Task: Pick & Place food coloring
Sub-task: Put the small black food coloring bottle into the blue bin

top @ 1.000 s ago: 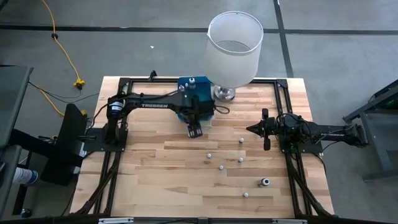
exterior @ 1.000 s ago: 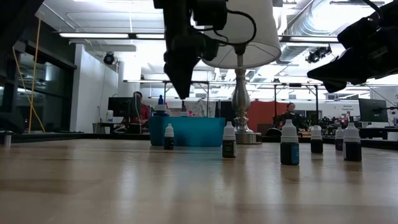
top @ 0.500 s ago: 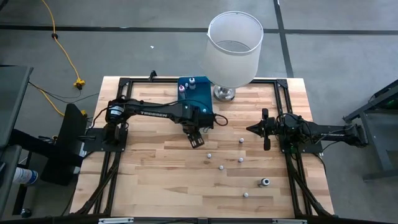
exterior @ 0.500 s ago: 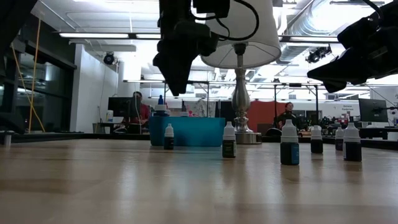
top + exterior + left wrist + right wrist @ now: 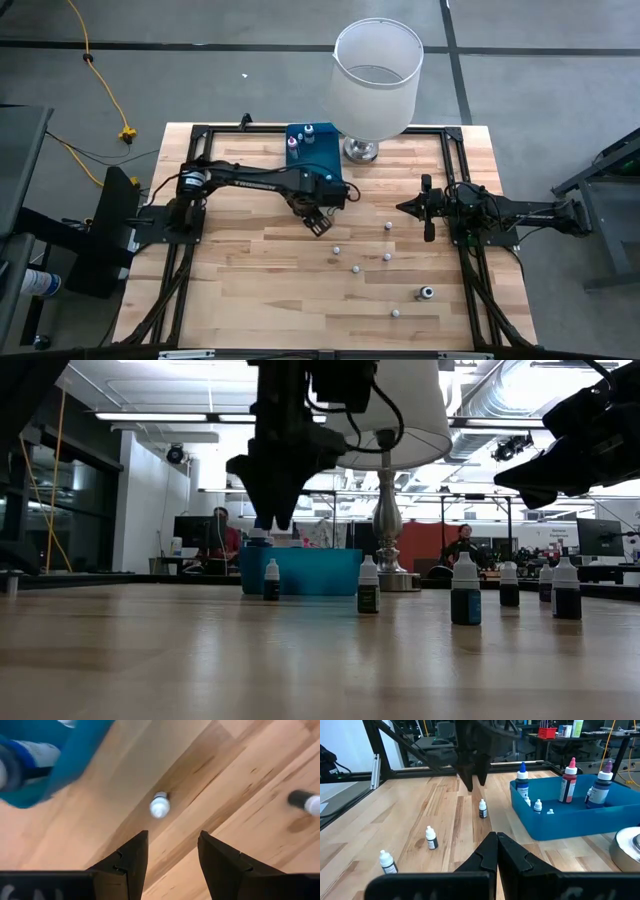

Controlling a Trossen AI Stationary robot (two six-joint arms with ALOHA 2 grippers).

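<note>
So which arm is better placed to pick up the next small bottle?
The left. Its end effector hangs open above the bottle nearest the blue bin, while the right end effector waits shut at the table's right side.

1. Your table (image 5: 250, 270) is pale wood in butted planks, with visible grain and a smooth, lightly sheened surface.
2. The frame (image 5: 452, 150) around it looks like black matt metal.
3. The bin (image 5: 570, 822) is blue plastic, smooth and slightly glossy.
4. The food coloring bottles (image 5: 465, 595) look plastic, with smooth white caps.
5. The lamp base (image 5: 360, 150) is shiny polished metal; its shade (image 5: 375, 85) is a matt, translucent white.
6. The left claw (image 5: 172, 865) has dark, matt fingers (image 5: 220, 862).
</note>
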